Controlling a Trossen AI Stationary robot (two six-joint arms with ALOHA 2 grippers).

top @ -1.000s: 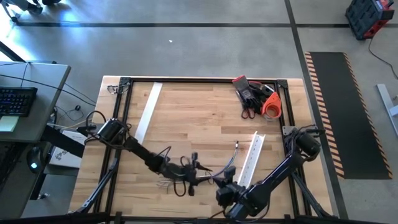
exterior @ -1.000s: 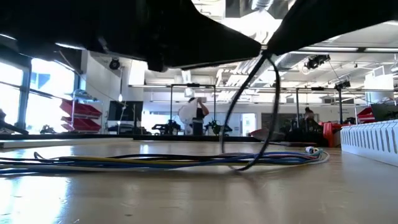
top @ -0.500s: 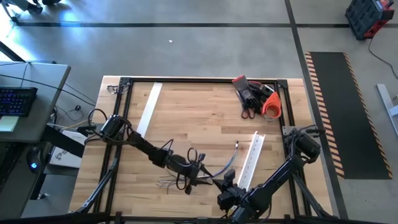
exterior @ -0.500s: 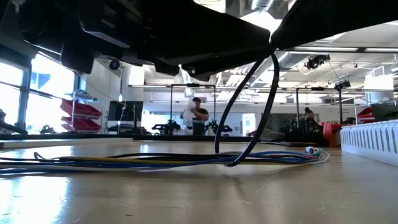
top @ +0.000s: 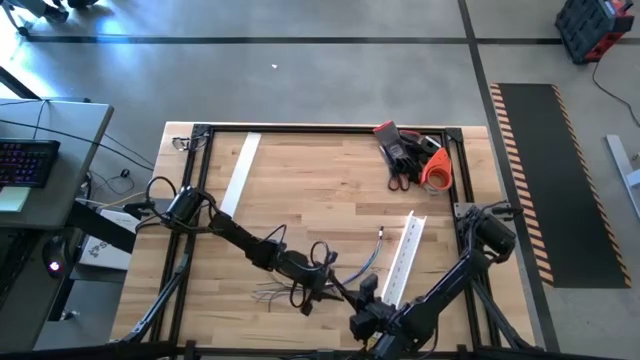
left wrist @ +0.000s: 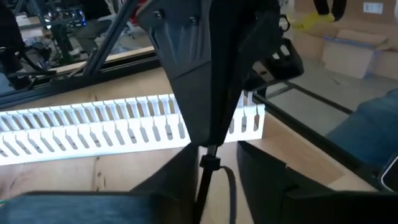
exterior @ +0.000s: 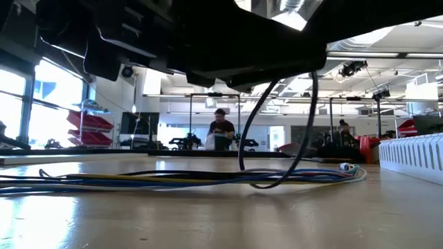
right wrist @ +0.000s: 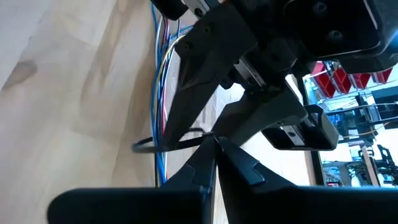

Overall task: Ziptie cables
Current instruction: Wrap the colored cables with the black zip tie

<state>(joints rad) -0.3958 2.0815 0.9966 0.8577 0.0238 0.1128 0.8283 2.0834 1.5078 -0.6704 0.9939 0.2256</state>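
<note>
The cables (top: 275, 293) lie flat along the table near its near edge, a bunch of thin grey, blue and brownish wires (exterior: 138, 178). A black zip tie (exterior: 266, 185) forms a loop that hangs down and crosses the cables (right wrist: 160, 106). My right gripper (top: 360, 292) is shut on the tie from the near-right. My left gripper (top: 322, 283) is close beside it, with a gap showing between its fingers (left wrist: 180, 177). They stand on either side of the tie's strap below its small head (left wrist: 210, 162). Whether they touch it, I cannot tell. My right gripper (right wrist: 214, 142) pinches the zip tie's thin strap (right wrist: 202, 138) between its two fingers, right beside the tie's head. The loop (right wrist: 140, 146) hangs from that hold, and its bottom reaches down to the cables on the table.
A white slotted channel strip (top: 403, 255) lies just right of both grippers (left wrist: 93, 124). A second white strip (top: 238, 175) lies at the far left. A red, black and orange heap of tools (top: 410, 155) sits at the far right corner. A black frame rims the table.
My left gripper has moved slightly toward the table's near edge, still beside my right gripper. The zip tie's hanging loop has shifted with it and now shows as a rounded loop with its bottom at the cables. The cables have stayed where they were.
</note>
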